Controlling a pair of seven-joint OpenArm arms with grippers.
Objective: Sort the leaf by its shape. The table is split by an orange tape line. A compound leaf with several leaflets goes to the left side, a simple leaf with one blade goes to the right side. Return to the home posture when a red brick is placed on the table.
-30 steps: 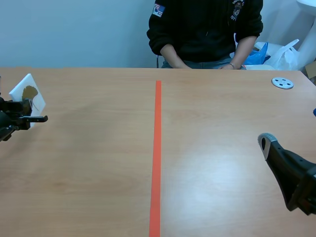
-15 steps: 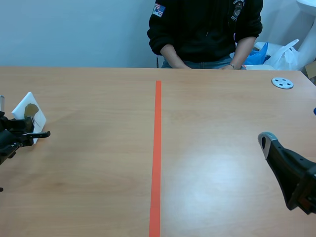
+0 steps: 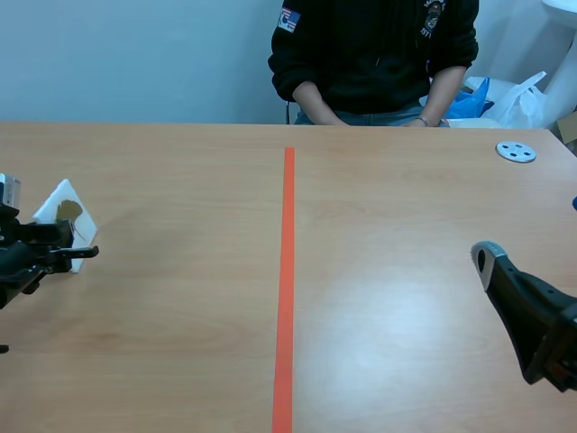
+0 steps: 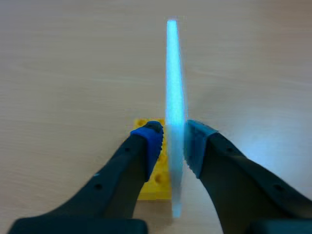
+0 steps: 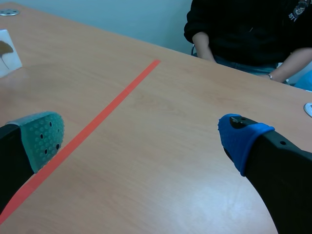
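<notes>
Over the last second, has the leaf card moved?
Yes. The card, shut in the left gripper, has come down, farther from the table far edge, still left of the tape line.

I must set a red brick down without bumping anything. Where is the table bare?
Bare wooden table lies on both sides of the orange tape line: between it and the left gripper, and between it, the open right gripper and the grey round disc. The far left is crowded: the white leaf card is clamped beside a yellow brick.
</notes>
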